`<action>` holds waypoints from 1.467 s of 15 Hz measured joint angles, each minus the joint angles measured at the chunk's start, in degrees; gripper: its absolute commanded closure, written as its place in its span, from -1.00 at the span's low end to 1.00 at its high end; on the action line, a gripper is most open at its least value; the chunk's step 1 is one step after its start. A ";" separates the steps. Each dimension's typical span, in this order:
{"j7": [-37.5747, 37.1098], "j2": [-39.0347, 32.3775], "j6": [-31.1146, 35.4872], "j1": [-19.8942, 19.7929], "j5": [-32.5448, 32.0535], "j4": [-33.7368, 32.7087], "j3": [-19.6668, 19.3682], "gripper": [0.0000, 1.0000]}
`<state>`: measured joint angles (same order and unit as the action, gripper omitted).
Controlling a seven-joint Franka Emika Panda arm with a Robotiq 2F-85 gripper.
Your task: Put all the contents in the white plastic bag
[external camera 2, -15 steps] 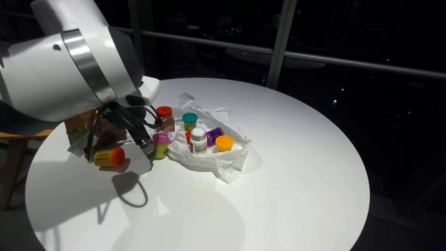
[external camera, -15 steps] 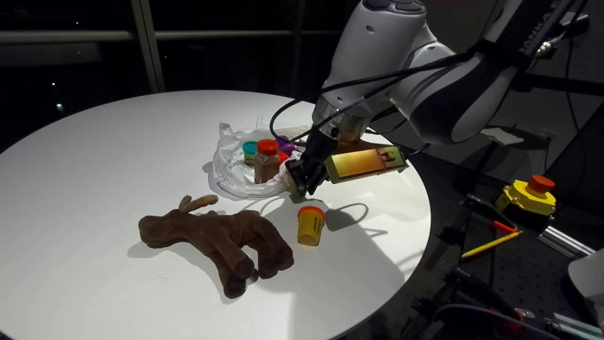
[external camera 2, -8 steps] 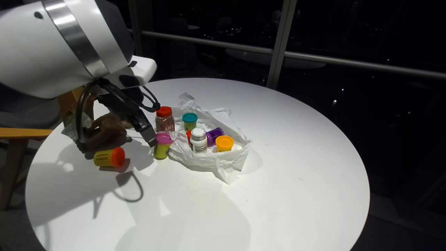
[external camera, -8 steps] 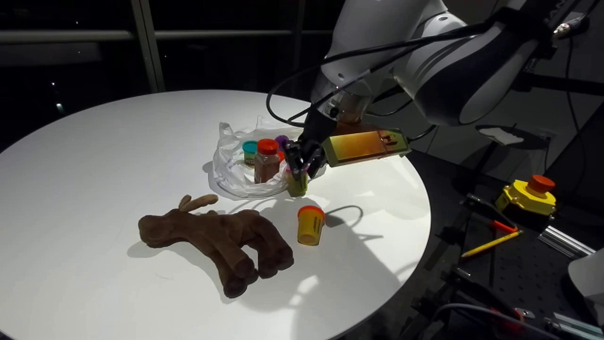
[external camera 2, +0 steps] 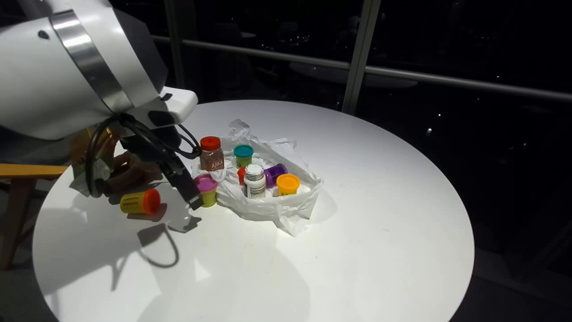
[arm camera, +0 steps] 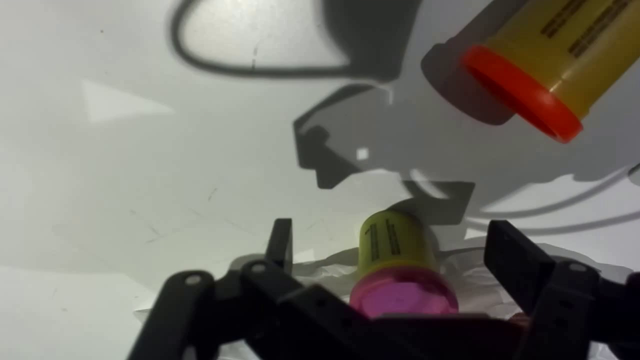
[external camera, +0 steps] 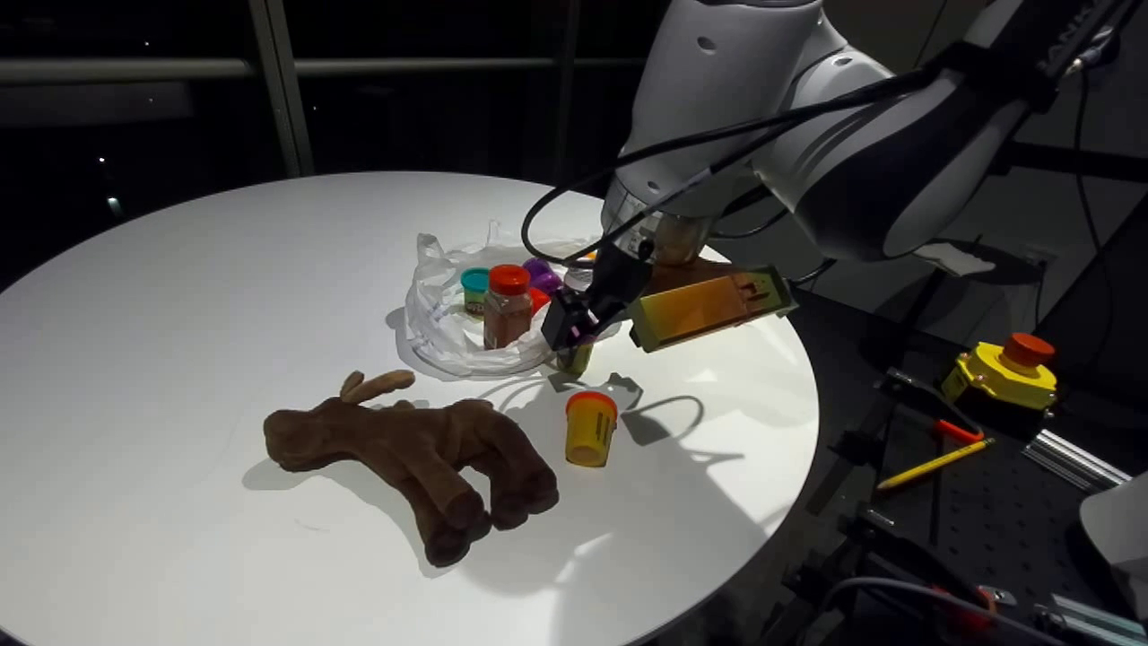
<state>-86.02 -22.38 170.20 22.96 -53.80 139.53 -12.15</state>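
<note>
The white plastic bag [external camera 2: 268, 210] lies spread on the round table. Inside it are a teal-lidded tub [external camera 2: 243, 156], a purple tub [external camera 2: 275, 175], an orange-lidded tub [external camera 2: 288, 184], a white bottle [external camera 2: 254, 181] and a red-lidded jar [external camera: 508, 309]. Against the bag's outer edge stands a pink-lidded yellow tub [external camera 2: 208, 197], slightly tilted. My gripper [arm camera: 393, 241] is open around that tub in the wrist view, a gap showing on both sides. A yellow tub with an orange lid [external camera: 591, 429] lies on its side on bare table.
A brown plush toy [external camera: 395, 440] lies on the table [external camera: 179, 359] near the fallen tub. A black cable [external camera 2: 94, 156] loops off the arm. The table's rounded edge runs past the tubs, with dark equipment beyond it.
The gripper has opened from shut. It rose, then came down again around the pink-lidded tub. That tub's lid has shifted slightly away from the bag, whose edge has slipped off it.
</note>
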 measured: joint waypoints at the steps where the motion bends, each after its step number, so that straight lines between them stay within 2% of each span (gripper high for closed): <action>1: -0.04 0.00 0.00 0.06 0.00 -0.08 -0.10 -1.00; 6: -0.63 -0.01 0.06 0.36 0.00 -1.18 -0.79 -0.98; 7: -0.80 -0.03 0.06 0.51 0.00 -1.36 -1.05 -0.88; 8: -0.96 -0.10 0.07 0.69 0.00 -1.55 -1.35 -0.48; 9: -1.03 -0.22 0.12 0.75 0.00 -1.76 -1.57 -0.40; 14: -1.14 -1.35 0.19 0.74 0.00 -2.54 -1.92 0.49; 15: -1.15 -1.51 0.19 0.74 0.00 -2.60 -1.93 0.56; 22: -1.07 -0.93 -0.91 0.71 0.32 -2.15 -1.51 0.56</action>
<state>-87.09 -23.31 169.29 23.67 -53.48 137.38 -13.66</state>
